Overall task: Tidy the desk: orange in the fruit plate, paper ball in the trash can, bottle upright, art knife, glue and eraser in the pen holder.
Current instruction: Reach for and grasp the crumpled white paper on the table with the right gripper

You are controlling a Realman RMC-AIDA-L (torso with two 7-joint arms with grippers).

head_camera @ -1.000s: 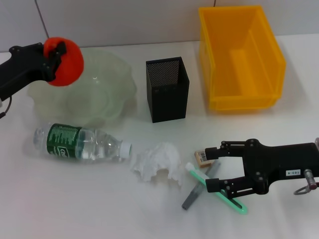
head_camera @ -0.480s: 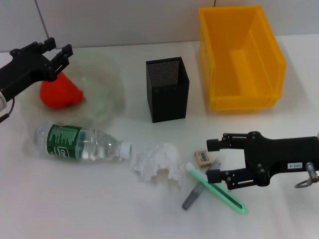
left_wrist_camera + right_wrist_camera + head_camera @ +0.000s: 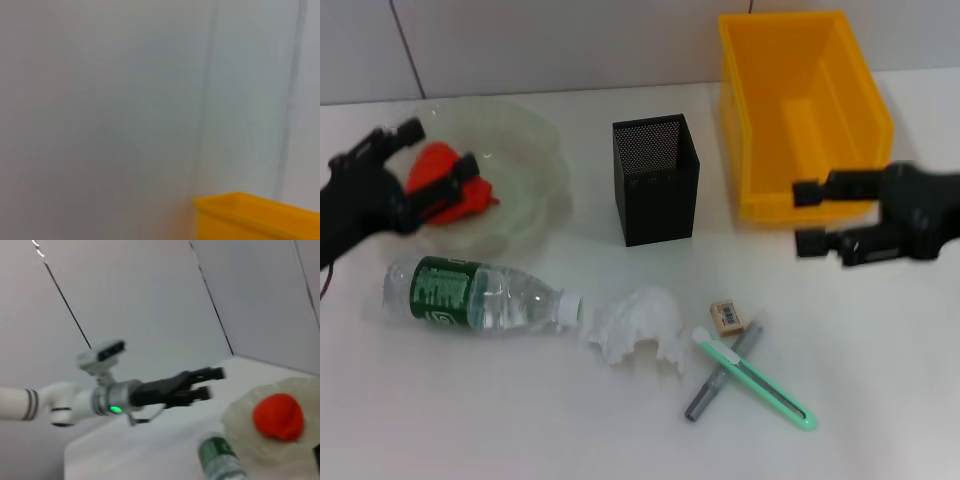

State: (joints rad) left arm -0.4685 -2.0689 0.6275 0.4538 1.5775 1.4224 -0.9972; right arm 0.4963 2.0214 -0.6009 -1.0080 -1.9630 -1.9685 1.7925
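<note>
The orange (image 3: 442, 195) lies in the pale-green fruit plate (image 3: 535, 150) at the back left; the right wrist view shows the orange (image 3: 278, 416) there too. My left gripper (image 3: 442, 146) hangs open over it, holding nothing. The bottle (image 3: 470, 293) lies on its side in front of the plate. The paper ball (image 3: 638, 325) is at mid-table. Beside it lie the eraser (image 3: 726, 316), the green art knife (image 3: 755, 380) and a grey glue stick (image 3: 718, 378), crossed. The pen holder (image 3: 656, 180) stands upright. My right gripper (image 3: 804, 217) is open and empty before the yellow trash can (image 3: 800, 110).
A white wall runs behind the table. The left wrist view shows only that wall and a corner of the trash can (image 3: 250, 215). In the right wrist view the left gripper (image 3: 212, 382), the plate (image 3: 245, 412) and the bottle (image 3: 220, 462) appear.
The left gripper let go of the orange, which now rests in the plate. The right gripper moved up and away from the knife toward the yellow bin.
</note>
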